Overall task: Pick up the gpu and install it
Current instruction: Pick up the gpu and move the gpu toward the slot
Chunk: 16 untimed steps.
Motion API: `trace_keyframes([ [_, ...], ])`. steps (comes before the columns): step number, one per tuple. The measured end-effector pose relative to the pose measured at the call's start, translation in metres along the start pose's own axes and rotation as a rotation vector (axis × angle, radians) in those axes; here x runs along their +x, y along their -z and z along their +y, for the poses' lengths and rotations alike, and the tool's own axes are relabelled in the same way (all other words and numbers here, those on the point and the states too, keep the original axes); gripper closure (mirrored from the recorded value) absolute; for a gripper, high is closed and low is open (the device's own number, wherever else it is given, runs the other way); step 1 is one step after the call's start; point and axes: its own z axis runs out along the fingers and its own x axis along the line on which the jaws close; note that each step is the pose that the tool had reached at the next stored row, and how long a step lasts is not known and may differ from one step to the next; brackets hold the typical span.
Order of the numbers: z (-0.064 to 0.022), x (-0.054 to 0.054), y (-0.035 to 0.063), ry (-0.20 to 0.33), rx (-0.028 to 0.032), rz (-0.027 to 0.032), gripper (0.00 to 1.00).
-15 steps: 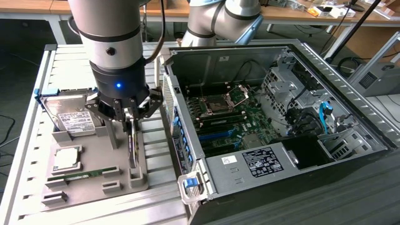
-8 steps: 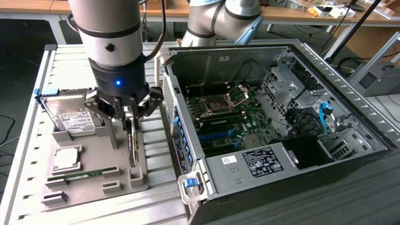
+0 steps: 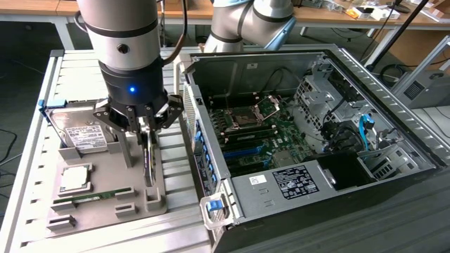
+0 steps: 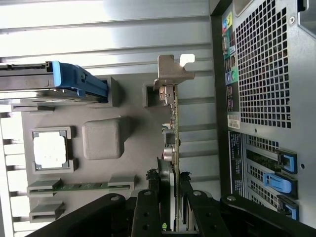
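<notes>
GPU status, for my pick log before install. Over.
Status: gripper shut on gpu. Card upright, held above grey fixture tray. Open computer case close alongside, nothing lying between.

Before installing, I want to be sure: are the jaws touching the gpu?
Touching. In the wrist view the gripper has its jaws pressed on both faces of the gpu, with no gap.

I record a grey tray (image 3: pixel 105 171) on the slatted tabletop (image 3: pixel 70 74). In it: hard drive (image 3: pixel 83 136) propped in its slot, CPU (image 3: pixel 75 178) flat, memory stick (image 3: pixel 95 196) near it. On the exterior view's right, just beside the tray, lies an open case (image 3: pixel 393 110), motherboard (image 3: pixel 260 132) exposed.
</notes>
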Motion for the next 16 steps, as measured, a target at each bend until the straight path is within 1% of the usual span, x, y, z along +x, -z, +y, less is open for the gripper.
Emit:
trace_keyframes([
  [14, 0.0001, 0.000, 0.0067, 0.000, 0.0000, 0.0000, 0.73],
  [16, 0.0001, 0.000, 0.0108, 0.000, -0.0001, -0.0001, 0.73],
])
